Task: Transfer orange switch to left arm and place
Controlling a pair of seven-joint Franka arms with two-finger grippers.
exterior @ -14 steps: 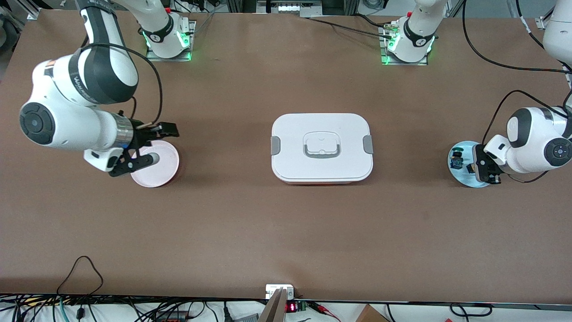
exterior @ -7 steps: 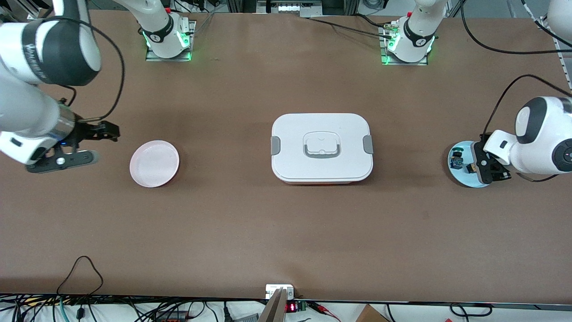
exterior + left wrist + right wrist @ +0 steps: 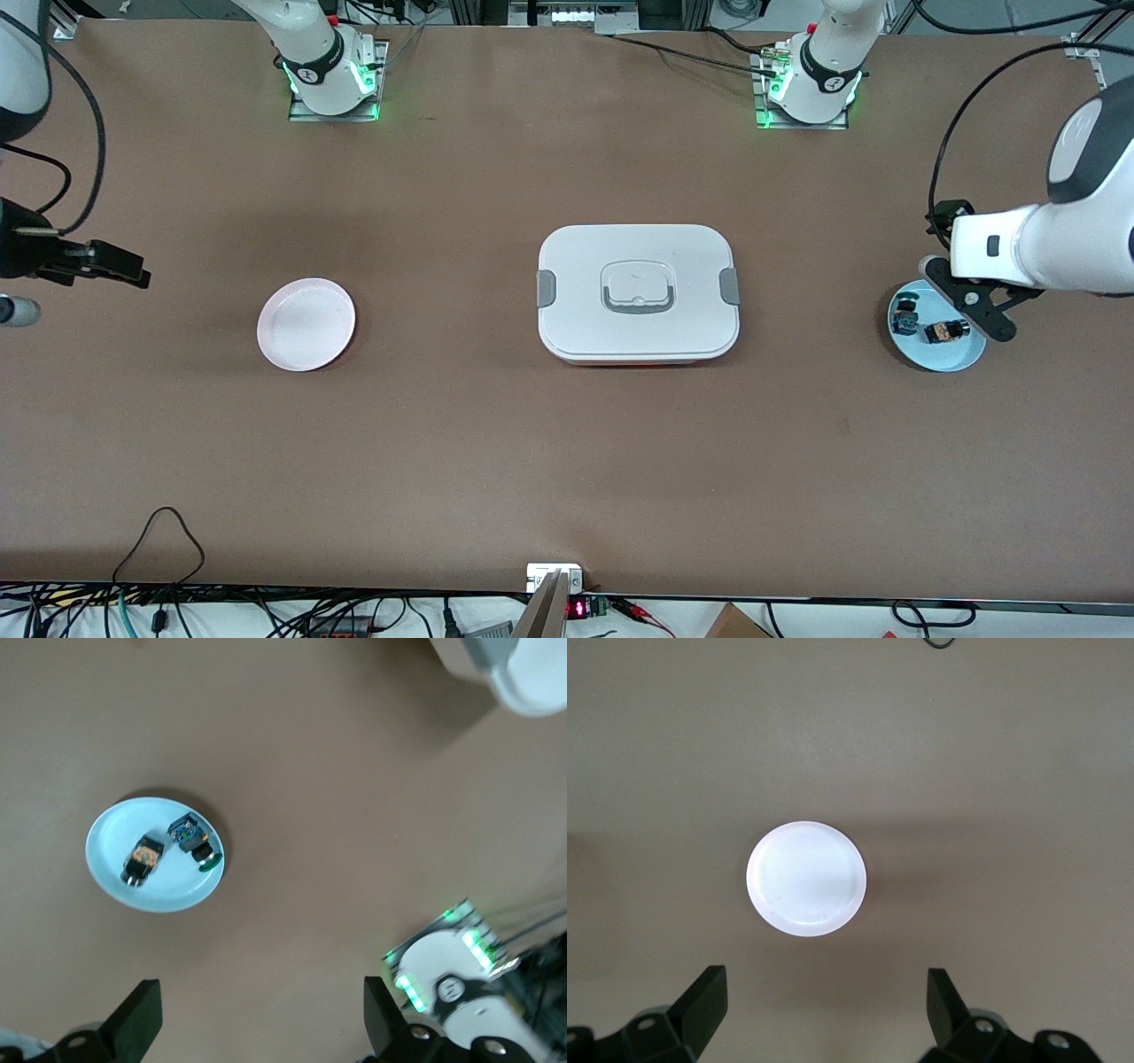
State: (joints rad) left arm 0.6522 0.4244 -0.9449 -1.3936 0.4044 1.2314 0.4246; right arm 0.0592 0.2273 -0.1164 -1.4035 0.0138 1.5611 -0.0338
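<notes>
The orange switch (image 3: 943, 331) (image 3: 142, 859) lies on a pale blue plate (image 3: 955, 356) (image 3: 168, 893) at the left arm's end of the table, beside a blue-and-green switch (image 3: 905, 316) (image 3: 191, 836). My left gripper (image 3: 964, 297) (image 3: 260, 1028) hangs open over that plate's edge with nothing between its fingers. The white box (image 3: 638, 292) (image 3: 523, 673) sits closed in the middle of the table. My right gripper (image 3: 71, 288) (image 3: 824, 1010) is open and empty over the table at the right arm's end, off to the side of a pink plate (image 3: 306, 323) (image 3: 806, 879).
The arm bases (image 3: 332, 75) (image 3: 811, 84) with green lights stand along the table's edge farthest from the front camera; the left wrist view shows the left arm's base (image 3: 452, 979). Cables (image 3: 159, 540) lie along the edge nearest the front camera.
My left gripper opened and rose off the blue plate; the orange switch stays on it. My right arm pulled away from the pink plate toward its end of the table.
</notes>
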